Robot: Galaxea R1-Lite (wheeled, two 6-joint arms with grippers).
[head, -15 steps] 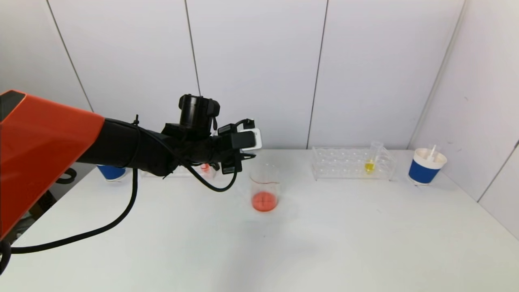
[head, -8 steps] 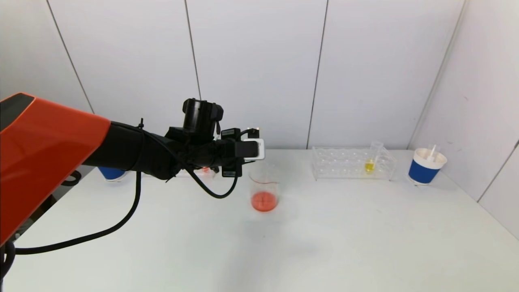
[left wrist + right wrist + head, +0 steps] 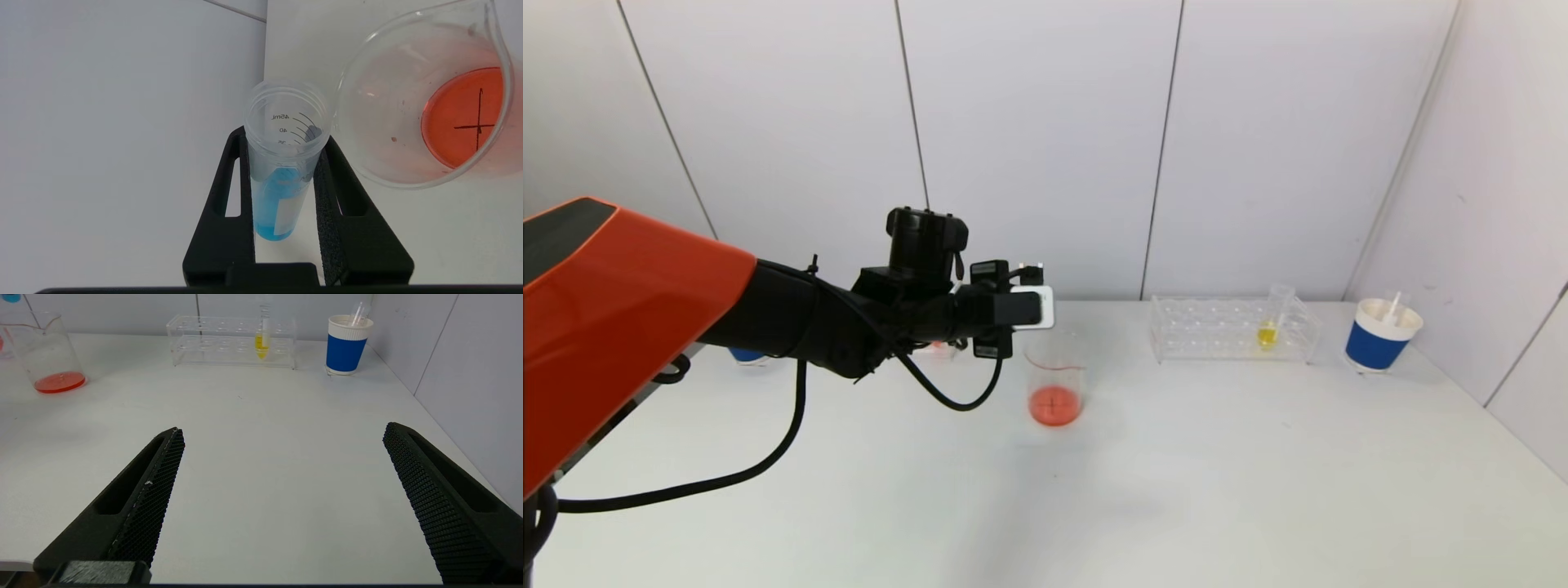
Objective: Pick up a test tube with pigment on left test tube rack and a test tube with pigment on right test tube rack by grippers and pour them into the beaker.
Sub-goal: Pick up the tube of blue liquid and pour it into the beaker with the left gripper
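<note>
Now the left end effector [image 3: 286, 192] is clamped on a test tube [image 3: 284, 155] of blue liquid just beside the beaker [image 3: 425, 106]; next, the wide-open right end effector [image 3: 282, 490] should fetch the yellow tube [image 3: 261, 345] ahead.

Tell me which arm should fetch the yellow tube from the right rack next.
Right. Its end effector is open and empty, facing the yellow test tube in the right rack. The left end effector is shut on a test tube of blue liquid beside the beaker.
</note>
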